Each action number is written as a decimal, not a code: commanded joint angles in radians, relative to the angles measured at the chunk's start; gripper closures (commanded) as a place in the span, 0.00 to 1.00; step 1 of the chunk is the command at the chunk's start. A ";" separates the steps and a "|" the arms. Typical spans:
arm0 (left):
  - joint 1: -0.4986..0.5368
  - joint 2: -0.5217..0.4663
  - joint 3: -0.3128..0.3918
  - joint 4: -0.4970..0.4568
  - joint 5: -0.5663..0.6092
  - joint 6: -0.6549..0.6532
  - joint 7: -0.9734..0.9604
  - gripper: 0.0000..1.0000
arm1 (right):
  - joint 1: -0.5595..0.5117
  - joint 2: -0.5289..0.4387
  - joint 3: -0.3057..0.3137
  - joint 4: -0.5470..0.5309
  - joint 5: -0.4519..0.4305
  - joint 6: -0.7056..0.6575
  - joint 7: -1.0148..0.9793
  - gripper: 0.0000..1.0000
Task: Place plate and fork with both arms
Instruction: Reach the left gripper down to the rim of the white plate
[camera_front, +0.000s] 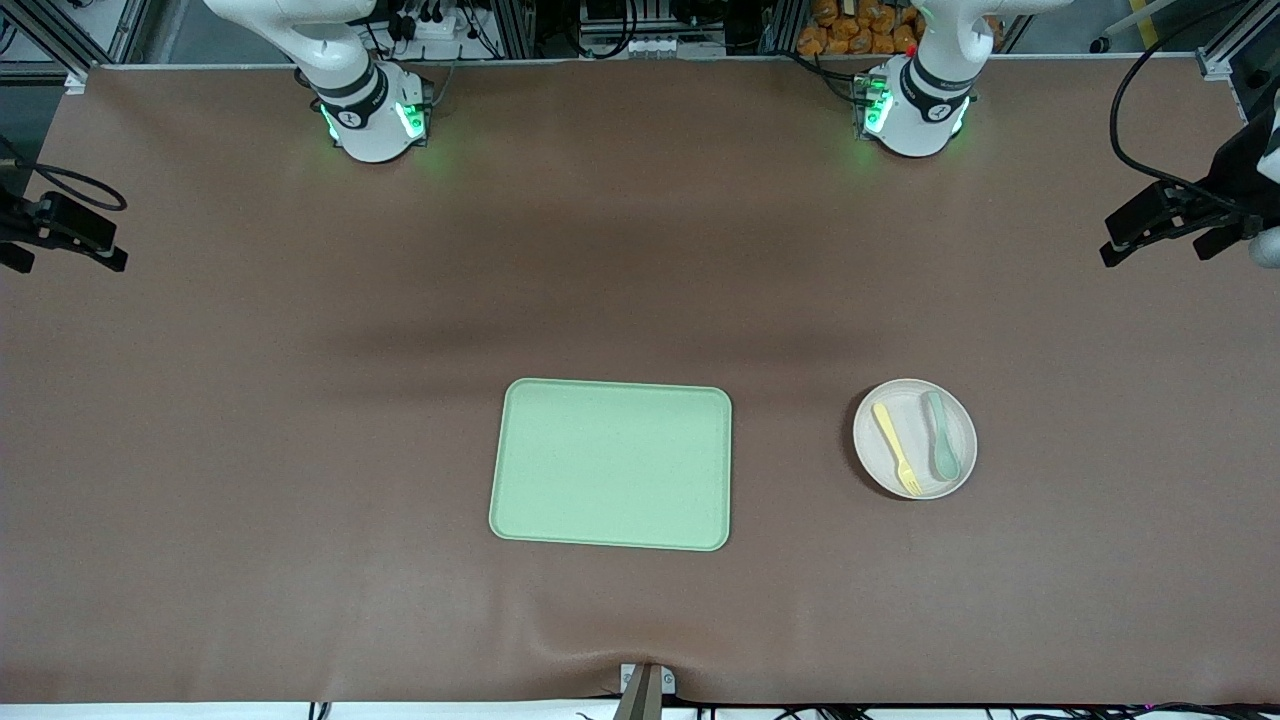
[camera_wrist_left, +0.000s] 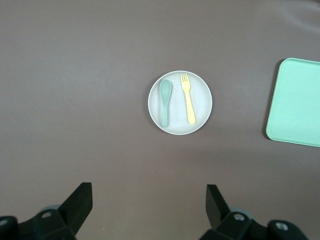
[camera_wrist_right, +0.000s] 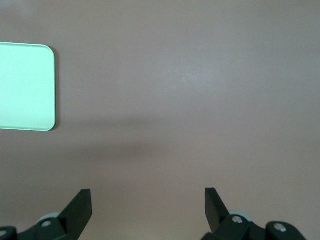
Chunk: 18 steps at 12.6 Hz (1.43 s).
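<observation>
The off-white round plate (camera_front: 915, 438) lies on the brown table toward the left arm's end, beside the light-green tray (camera_front: 612, 463). On the plate lie the pale-yellow fork (camera_front: 896, 461) and a grey-green spoon (camera_front: 942, 448), side by side. The left wrist view shows the plate (camera_wrist_left: 200, 95), fork (camera_wrist_left: 188, 98) and spoon (camera_wrist_left: 165, 101) from high above. My left gripper (camera_wrist_left: 148, 202) is open and empty, high over the table. My right gripper (camera_wrist_right: 148, 206) is open and empty, high over bare table beside the tray (camera_wrist_right: 26, 86). Both grippers show in the front view.
Both arm bases (camera_front: 372, 112) (camera_front: 915, 108) stand along the table's edge farthest from the front camera. My grippers hang at the two ends of the table. The tray's corner shows in the left wrist view (camera_wrist_left: 296, 102).
</observation>
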<state>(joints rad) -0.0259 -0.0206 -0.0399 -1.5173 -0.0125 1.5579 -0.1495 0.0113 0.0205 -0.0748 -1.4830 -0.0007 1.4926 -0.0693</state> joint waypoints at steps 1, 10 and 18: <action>-0.006 0.004 0.002 0.012 0.022 -0.009 0.008 0.00 | -0.022 0.010 0.013 0.035 -0.013 -0.028 -0.018 0.00; 0.044 0.168 0.000 -0.090 0.017 0.144 0.002 0.00 | -0.024 0.010 0.013 0.035 -0.013 -0.041 -0.017 0.00; 0.052 0.320 0.000 -0.420 0.014 0.686 -0.035 0.00 | -0.024 0.009 0.013 0.035 -0.013 -0.066 -0.017 0.00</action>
<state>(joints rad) 0.0167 0.2871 -0.0364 -1.9050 -0.0107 2.1921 -0.1635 0.0079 0.0207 -0.0756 -1.4741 -0.0008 1.4474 -0.0705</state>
